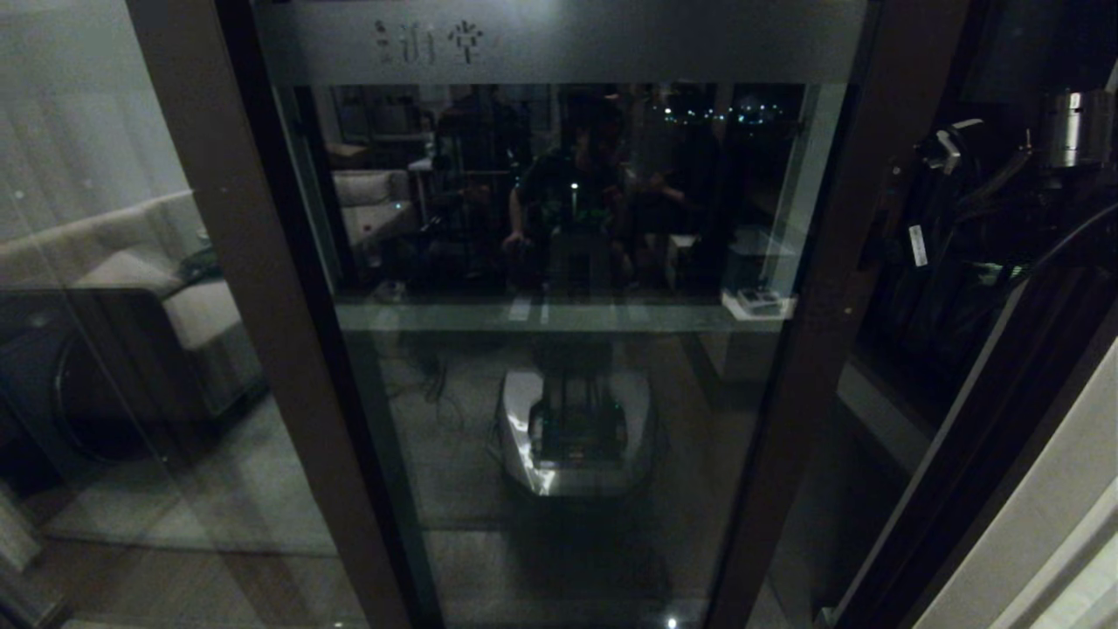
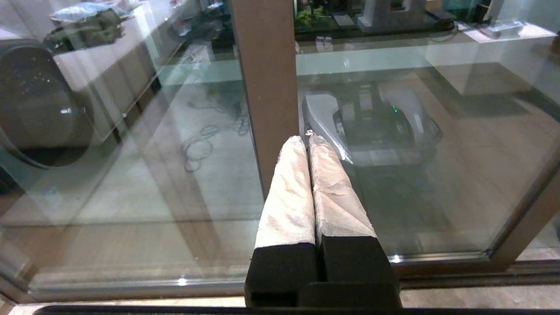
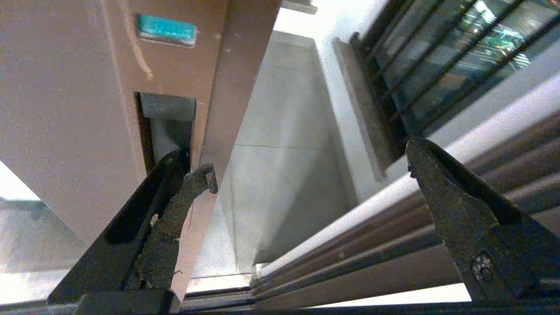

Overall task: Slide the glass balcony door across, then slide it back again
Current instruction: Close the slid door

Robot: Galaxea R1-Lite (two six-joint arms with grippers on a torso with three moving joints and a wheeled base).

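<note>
The glass balcony door (image 1: 559, 411) fills the head view, with a frosted strip of Chinese characters (image 1: 428, 41) on top and dark brown stiles. Its right stile (image 1: 817, 332) stands off the jamb, leaving a gap. In the right wrist view my right gripper (image 3: 310, 162) is open at that stile's edge. One of its fingers (image 3: 173, 218) has its tip at the lower end of the stile's recessed handle (image 3: 168, 120), while the other (image 3: 450, 205) hangs in front of the jamb tracks. My left gripper (image 2: 308, 139) is shut on nothing, its white-wrapped tips close to a brown stile (image 2: 267, 78).
A plain brown-framed glass panel (image 1: 113, 349) stands at the left. The gap shows grey balcony floor tiles (image 3: 280, 144) and a black-barred window (image 3: 442, 57). The jamb with its tracks (image 3: 372, 262) runs along the right. My right arm's dark links and cables (image 1: 978, 201) sit at upper right.
</note>
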